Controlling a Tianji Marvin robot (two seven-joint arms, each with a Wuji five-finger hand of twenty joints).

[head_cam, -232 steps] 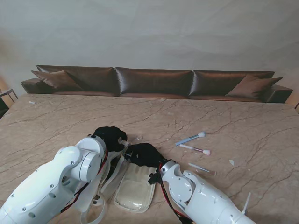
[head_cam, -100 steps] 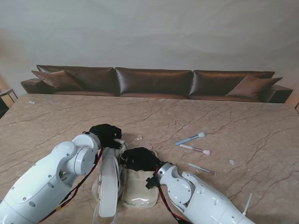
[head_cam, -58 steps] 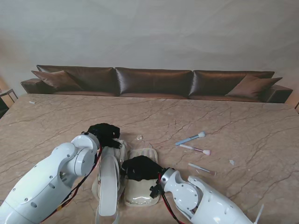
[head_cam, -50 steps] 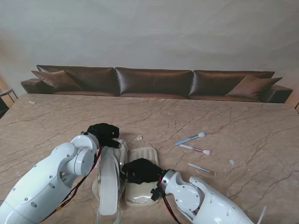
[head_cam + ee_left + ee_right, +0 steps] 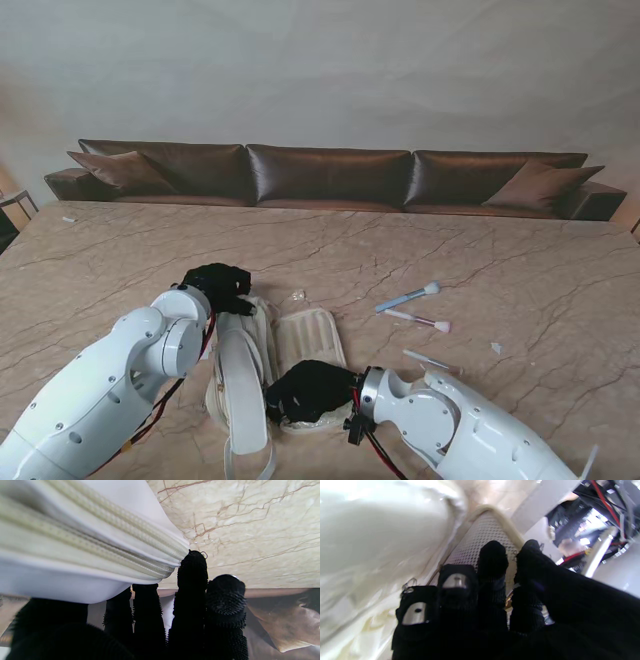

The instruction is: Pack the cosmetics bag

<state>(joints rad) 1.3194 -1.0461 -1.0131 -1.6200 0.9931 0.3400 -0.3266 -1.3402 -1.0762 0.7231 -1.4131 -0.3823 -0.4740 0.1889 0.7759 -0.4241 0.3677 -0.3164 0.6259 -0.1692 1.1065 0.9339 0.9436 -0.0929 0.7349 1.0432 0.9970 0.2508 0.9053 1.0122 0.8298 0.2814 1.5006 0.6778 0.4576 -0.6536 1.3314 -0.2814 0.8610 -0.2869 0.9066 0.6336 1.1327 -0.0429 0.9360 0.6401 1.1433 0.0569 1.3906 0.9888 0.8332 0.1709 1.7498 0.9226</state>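
Marble, tan with thin brown cracks, makes up the big tabletop (image 5: 520, 260) that fills most of the stand's picture. Nearest, at the bottom middle of that picture, the black-gloved right hand (image 5: 312, 390) lies on the near end of the cream fabric cosmetics bag (image 5: 312, 338), which is spread open; its fingers (image 5: 492, 562) curl onto the white mesh lining, though I cannot tell if they truly pinch it. Just left of it, the bag's other half stands up on its edge like a wall. A bit farther up, the black-gloved left hand (image 5: 215, 287) is clenched on that half's far end, fingers (image 5: 192, 580) closed right by the zipper.

To do this step well, I think both hands should keep the bag wide and flat, pulling gently so it does not fold shut.

Farther off, at middle right, three small makeup brushes (image 5: 408, 298) wait on the marble, well apart from the bag. At the back runs a long brown leather sofa (image 5: 330, 175).
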